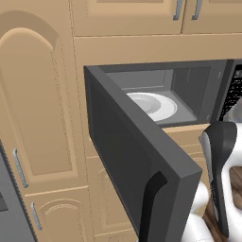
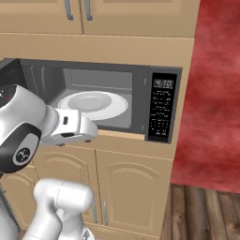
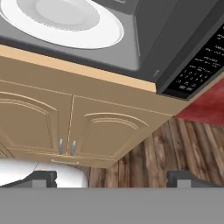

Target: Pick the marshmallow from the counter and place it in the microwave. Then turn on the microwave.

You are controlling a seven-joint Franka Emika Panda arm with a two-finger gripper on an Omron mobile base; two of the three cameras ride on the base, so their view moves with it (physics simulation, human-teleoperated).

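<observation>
Dark jaws [image 3: 112,179] stand wide apart and empty, just below and in front of the microwave [image 2: 136,77], over tan cabinet doors [image 3: 65,127] and plank floor [image 3: 175,153]. Its door [image 1: 127,151] hangs open, showing a smooth white round plate [image 2: 92,104] inside. The right base view adds the black button panel [image 2: 161,110]; I cannot make out the marshmallow.

A white round plate [image 2: 92,105] lies on the open microwave's [image 2: 140,77] grey floor.
</observation>
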